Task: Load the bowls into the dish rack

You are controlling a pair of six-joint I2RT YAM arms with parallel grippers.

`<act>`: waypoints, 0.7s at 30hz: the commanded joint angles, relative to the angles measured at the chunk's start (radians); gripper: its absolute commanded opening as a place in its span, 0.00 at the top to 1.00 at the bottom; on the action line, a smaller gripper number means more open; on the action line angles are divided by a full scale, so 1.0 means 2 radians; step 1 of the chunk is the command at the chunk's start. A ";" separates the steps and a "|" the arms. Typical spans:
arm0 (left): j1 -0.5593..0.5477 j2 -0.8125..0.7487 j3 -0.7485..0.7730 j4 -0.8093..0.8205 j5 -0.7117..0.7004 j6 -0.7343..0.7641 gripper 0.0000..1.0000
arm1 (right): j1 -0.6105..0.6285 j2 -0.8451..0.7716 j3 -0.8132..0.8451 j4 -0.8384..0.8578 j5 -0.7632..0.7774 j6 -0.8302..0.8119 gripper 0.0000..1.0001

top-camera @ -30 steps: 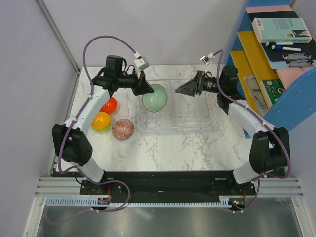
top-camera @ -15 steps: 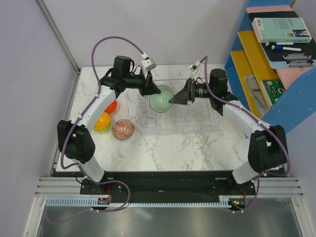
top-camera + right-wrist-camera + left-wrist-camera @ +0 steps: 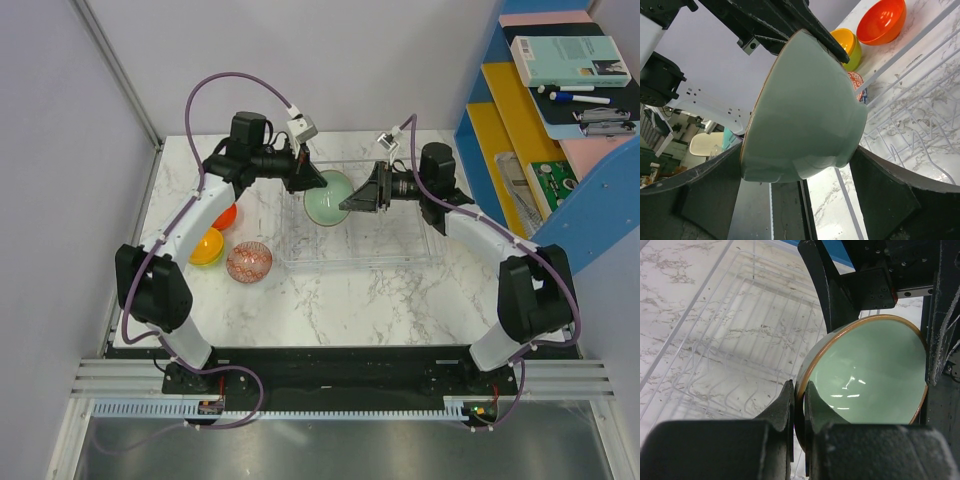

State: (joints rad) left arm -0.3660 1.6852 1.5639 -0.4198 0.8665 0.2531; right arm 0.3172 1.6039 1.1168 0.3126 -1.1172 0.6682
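My left gripper (image 3: pixel 312 184) is shut on the rim of the pale grey-green bowl (image 3: pixel 328 201) and holds it tilted above the left end of the clear dish rack (image 3: pixel 400 252). In the left wrist view the jaws (image 3: pixel 799 390) pinch the bowl's orange-edged rim (image 3: pixel 870 370). My right gripper (image 3: pixel 350 201) is open, and its fingers (image 3: pixel 715 185) stand on either side of the bowl's outside (image 3: pixel 805 100) with gaps. The red-orange bowl (image 3: pixel 224 213), the orange-yellow bowl (image 3: pixel 205 245) and the patterned bowl (image 3: pixel 249 261) sit on the table left of the rack. I cannot pick out a separate lime green bowl.
The rack's ribbed dividers (image 3: pixel 740 345) lie below the held bowl. A blue shelf unit (image 3: pixel 560 130) with books and pens stands at the right of the table. Grey walls close in the back and left.
My right gripper has moved left across the rack until its open fingers are around the bowl. My left arm shifted the held bowl a little to the right.
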 commanded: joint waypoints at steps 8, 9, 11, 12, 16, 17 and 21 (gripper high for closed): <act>-0.006 -0.028 -0.003 0.040 0.012 -0.018 0.98 | 0.003 0.006 -0.015 0.147 -0.044 0.101 0.11; -0.007 -0.030 -0.006 0.042 0.012 -0.019 0.98 | 0.003 0.006 -0.015 0.153 -0.047 0.106 0.11; -0.009 -0.030 -0.009 0.044 0.009 -0.020 0.98 | 0.003 0.009 -0.020 0.189 -0.050 0.135 0.07; -0.009 -0.032 -0.013 0.047 0.008 -0.020 0.98 | 0.003 0.010 -0.021 0.199 -0.054 0.144 0.05; -0.013 -0.039 -0.023 0.057 -0.001 -0.021 0.98 | 0.003 0.014 -0.021 0.224 -0.058 0.164 0.03; -0.013 -0.040 -0.026 0.060 -0.005 -0.022 0.98 | 0.003 0.014 -0.022 0.229 -0.058 0.167 0.03; -0.015 -0.043 -0.035 0.070 -0.011 -0.025 0.98 | 0.002 0.016 -0.025 0.246 -0.059 0.181 0.06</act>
State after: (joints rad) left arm -0.3714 1.6409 1.5097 -0.3576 0.8639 0.2424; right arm 0.3092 1.6470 1.0622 0.6407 -1.1820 0.9745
